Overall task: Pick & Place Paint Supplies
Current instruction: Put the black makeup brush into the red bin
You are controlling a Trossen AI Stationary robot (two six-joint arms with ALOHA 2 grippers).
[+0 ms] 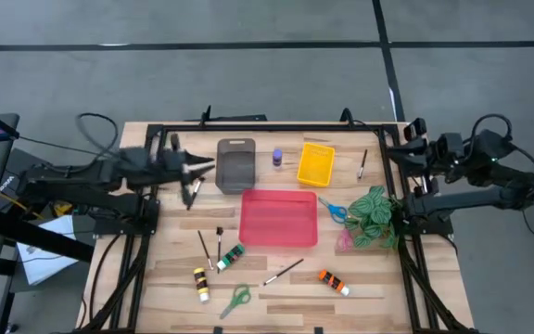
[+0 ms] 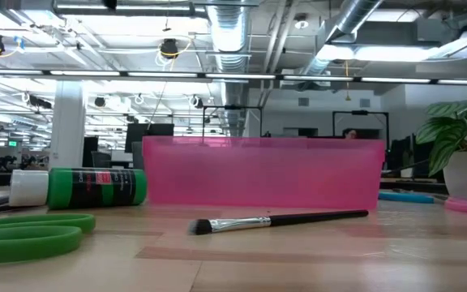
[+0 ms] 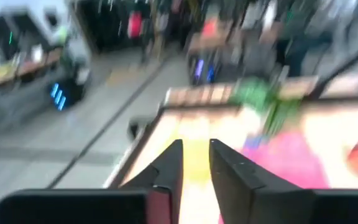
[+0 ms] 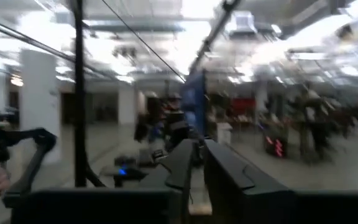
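My left gripper [image 1: 202,168] hangs in the air just beside the grey tray [image 1: 236,165], on the side away from the yellow tray [image 1: 315,164]; its two fingers [image 3: 169,168] stand a little apart, with a narrow gap between them, and they hold nothing. My right gripper [image 1: 399,146] waits above the far right corner of the table [image 1: 165,278], well apart from the red tray [image 1: 278,219], and its fingers also show a small gap with nothing inside. The red tray lies in the middle of the table. Between the grey tray and the yellow tray stands a small purple bottle [image 1: 277,158]. Near the red tray, toward the front edge, lie two thin brushes [image 1: 204,249], a green tube [image 1: 229,258], a yellow tube [image 1: 200,284], green scissors [image 1: 235,299], one more brush [image 1: 284,272] and an orange tube [image 1: 334,281]. Blue scissors [image 1: 334,211] lie between the red tray and the plant [image 1: 375,217].
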